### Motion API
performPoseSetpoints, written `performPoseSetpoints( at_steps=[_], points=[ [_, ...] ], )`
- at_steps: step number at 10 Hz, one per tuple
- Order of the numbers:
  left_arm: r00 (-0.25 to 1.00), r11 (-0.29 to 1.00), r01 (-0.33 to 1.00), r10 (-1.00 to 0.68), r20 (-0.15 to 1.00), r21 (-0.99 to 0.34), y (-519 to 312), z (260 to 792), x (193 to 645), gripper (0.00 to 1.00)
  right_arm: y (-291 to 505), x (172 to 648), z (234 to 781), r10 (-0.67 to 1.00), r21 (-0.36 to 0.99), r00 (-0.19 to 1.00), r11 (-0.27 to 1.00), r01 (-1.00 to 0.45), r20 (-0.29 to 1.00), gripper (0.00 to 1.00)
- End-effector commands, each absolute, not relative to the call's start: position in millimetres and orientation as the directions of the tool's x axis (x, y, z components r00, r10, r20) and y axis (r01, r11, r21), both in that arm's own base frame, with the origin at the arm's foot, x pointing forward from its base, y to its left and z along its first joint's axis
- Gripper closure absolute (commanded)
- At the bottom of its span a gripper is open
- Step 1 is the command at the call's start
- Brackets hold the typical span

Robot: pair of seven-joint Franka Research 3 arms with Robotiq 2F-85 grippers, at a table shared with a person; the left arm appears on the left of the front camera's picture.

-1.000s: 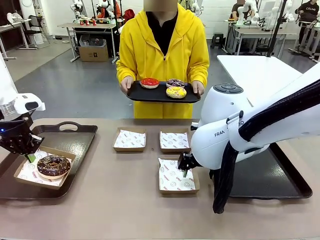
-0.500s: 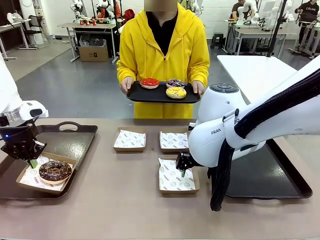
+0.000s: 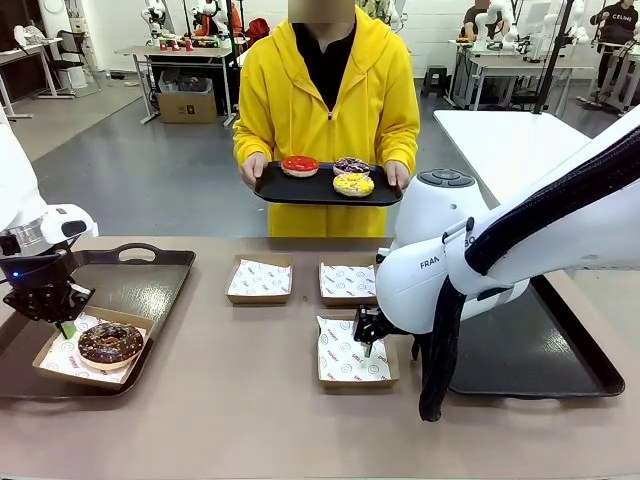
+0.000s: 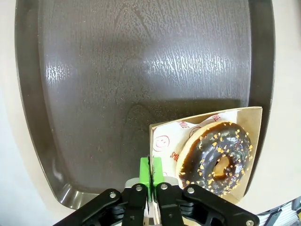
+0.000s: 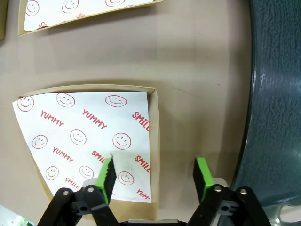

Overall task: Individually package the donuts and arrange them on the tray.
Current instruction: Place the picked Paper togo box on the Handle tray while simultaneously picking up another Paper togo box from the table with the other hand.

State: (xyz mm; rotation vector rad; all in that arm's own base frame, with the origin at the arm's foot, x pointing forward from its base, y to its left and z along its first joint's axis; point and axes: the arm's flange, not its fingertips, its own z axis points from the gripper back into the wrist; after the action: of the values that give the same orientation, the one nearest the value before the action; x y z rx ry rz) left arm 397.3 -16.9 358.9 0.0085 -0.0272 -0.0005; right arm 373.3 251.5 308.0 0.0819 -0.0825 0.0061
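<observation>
A chocolate-brown donut (image 4: 216, 157) was flecked with pale sprinkles. White paper (image 5: 84, 136) was printed with red smileys inside a brown box (image 5: 155, 122). Green pads (image 5: 107, 176) were seen on the black right gripper (image 5: 154, 175).

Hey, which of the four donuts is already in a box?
The chocolate donut with sprinkles, in the paper-lined cardboard box on the left-hand tray. The red donut, yellow donut and purple-and-white donut lie unboxed on the black tray the person holds.
</observation>
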Motion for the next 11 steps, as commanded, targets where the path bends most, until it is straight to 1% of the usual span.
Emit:
performPoseSetpoints(
  at_steps=[1,2,3,4,11],
  points=[
    [0.999,1.0,0.016,-0.016,0.036,0.011,-13.3,358.7,399.6,0.4,258.5,376.7,305.2,-0.008,0.063,0.997,0.998,0.003,0.079,0.83],
    [0.999,1.0,0.016,-0.017,0.036,0.012,-13.1,359.1,399.4,0.0,258.9,376.5,304.9,-0.007,0.063,0.997,0.998,0.002,0.08,1.0],
    [0.999,1.0,0.017,-0.017,0.035,0.013,-13.0,359.4,399.2,0.37,258.8,376.5,305.1,-0.007,0.062,0.997,0.998,0.002,0.081,0.75],
    [0.999,1.0,0.016,-0.016,0.033,0.011,-12.9,359.5,399.4,0.0,258.8,376.8,305.3,-0.009,0.06,0.997,0.998,0.004,0.081,1.0],
    [1.0,1.0,0.011,-0.011,0.013,-0.004,-12.9,360.4,401.2,0.0,258.2,378.8,305.7,-0.009,0.051,0.997,0.999,0.005,0.073,1.0]
  ],
)
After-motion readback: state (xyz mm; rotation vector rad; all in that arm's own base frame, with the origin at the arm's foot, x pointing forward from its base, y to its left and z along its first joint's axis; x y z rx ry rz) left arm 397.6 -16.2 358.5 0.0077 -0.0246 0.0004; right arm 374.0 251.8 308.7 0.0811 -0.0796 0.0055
